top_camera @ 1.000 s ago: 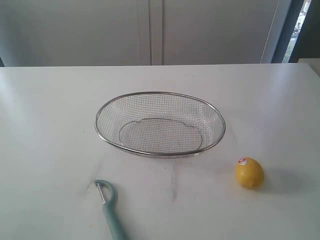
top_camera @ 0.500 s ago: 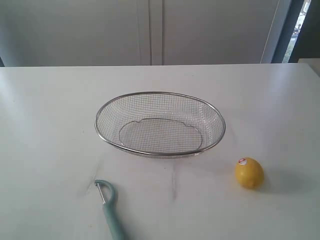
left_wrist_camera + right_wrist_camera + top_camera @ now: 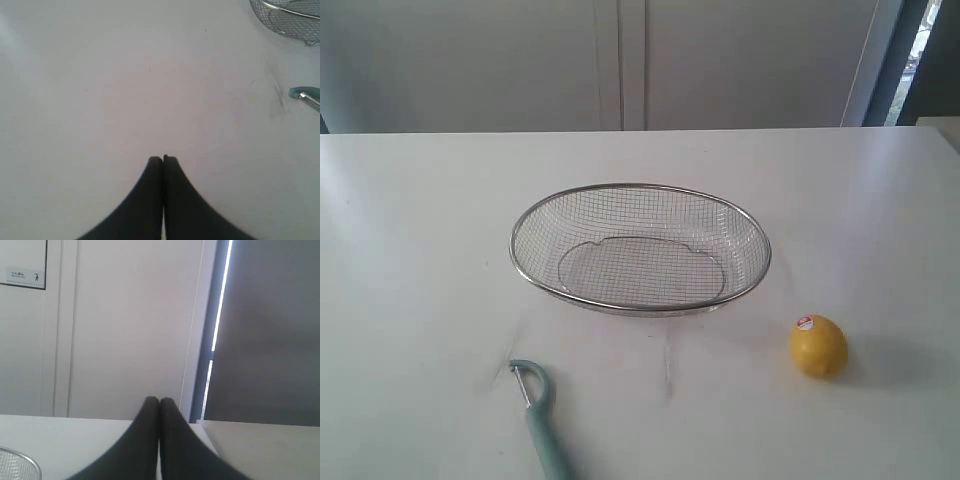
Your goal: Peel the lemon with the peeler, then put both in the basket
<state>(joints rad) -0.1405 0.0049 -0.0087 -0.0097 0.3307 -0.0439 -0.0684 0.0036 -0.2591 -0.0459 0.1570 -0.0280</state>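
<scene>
Left end effector (image 3: 163, 159) closed, empty | right end effector (image 3: 159, 400) closed, empty | lemon (image 3: 818, 346), peeler (image 3: 544, 432) outside basket (image 3: 640, 186)

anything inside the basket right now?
Nothing. The basket is empty; only the white table shows through its mesh. The lemon and the peeler lie outside it, on the table. Nothing is covered: the whole inside is in view.

Left hand (image 3: 163, 159) closed, empty, fingertips touching; right hand (image 3: 159, 400) likewise, raised level.
</scene>
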